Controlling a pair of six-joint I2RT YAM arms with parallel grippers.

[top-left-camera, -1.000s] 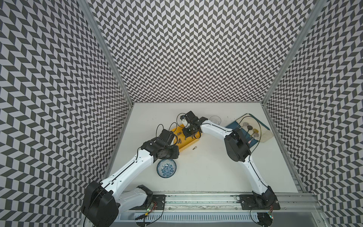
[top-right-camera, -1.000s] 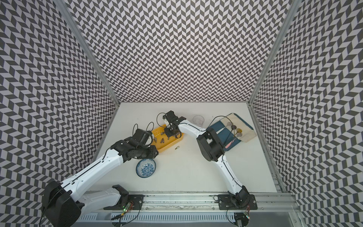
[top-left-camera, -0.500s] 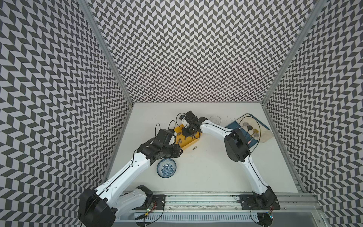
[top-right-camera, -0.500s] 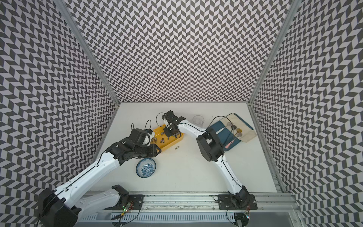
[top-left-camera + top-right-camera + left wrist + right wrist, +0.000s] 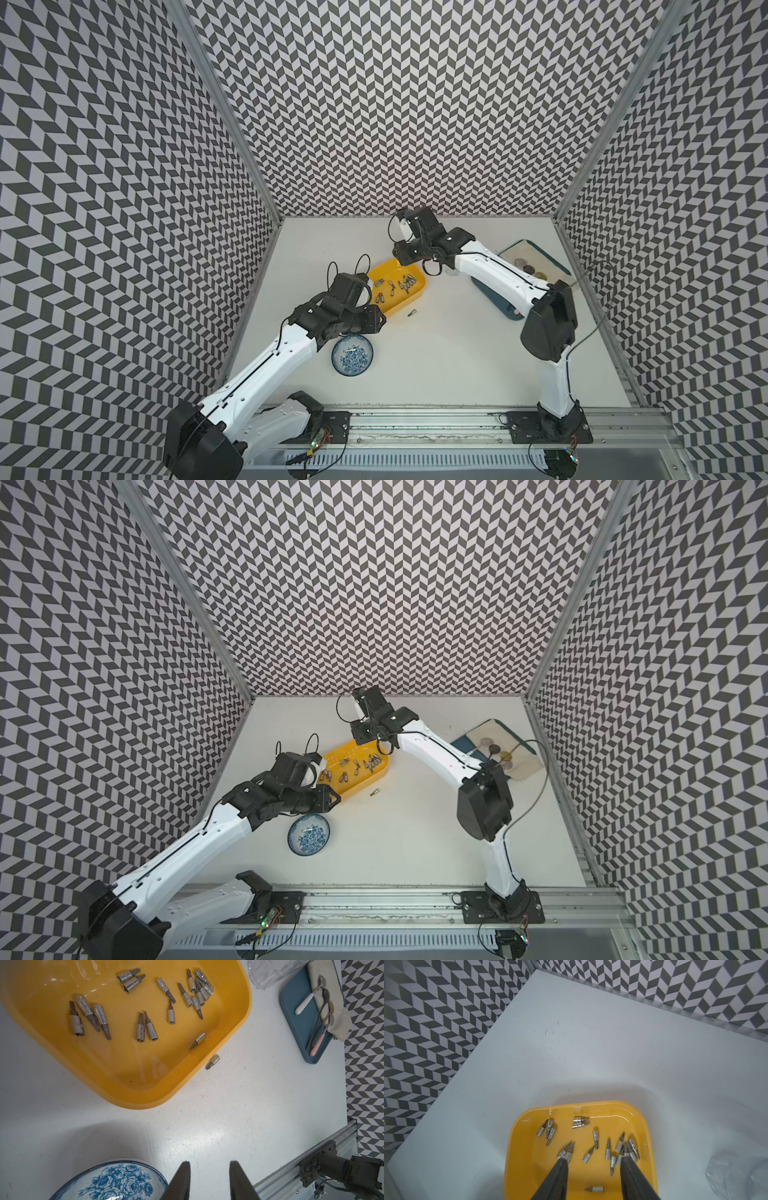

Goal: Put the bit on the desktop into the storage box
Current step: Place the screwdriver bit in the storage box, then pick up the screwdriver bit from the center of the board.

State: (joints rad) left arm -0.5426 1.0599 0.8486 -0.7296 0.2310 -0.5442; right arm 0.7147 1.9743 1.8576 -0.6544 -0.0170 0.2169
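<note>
Bit [image 5: 412, 311] on the desk [image 5: 457, 353], just beside the storage box [image 5: 388, 270], centre of a top view; not in yet. Plenty of bits [image 5: 399, 284] already inside. Left pincer [image 5: 209, 1164] and right pincer [image 5: 593, 1160] both part-open, empty. One pick left.

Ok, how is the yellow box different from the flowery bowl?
The storage box is plain yellow and rectangular with rounded corners; the bowl is round with blue flowers on white. The storage box looks bigger than the bowl. The storage box holds many metal bits; I cannot tell what the bowl holds. Both are open on top and sit on the white desktop.
</note>
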